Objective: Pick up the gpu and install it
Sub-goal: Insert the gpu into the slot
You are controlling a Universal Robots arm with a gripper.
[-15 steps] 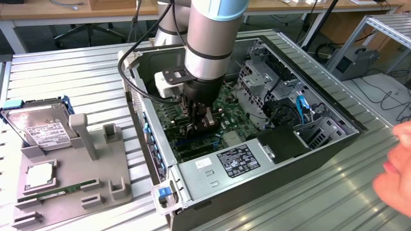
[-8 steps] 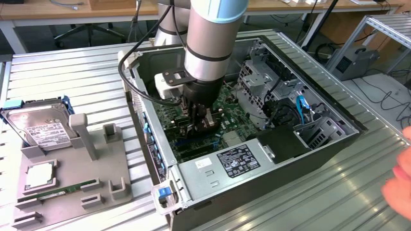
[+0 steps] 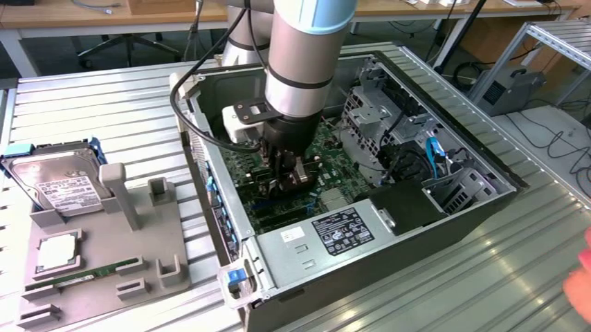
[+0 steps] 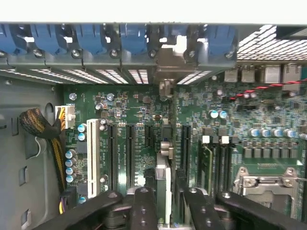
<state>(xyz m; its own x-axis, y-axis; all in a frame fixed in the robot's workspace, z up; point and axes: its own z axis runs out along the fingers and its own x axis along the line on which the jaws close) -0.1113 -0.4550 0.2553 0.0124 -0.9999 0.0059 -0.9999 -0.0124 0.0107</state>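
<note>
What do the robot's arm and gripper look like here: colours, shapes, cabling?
The arm is a thick grey cylinder with a light blue band near the top and a thin black ring lower down. A white box sits on a black wrist bracket, with a black cable looping beside it. The gripper is black metal with bolted linkage fingers.
</note>
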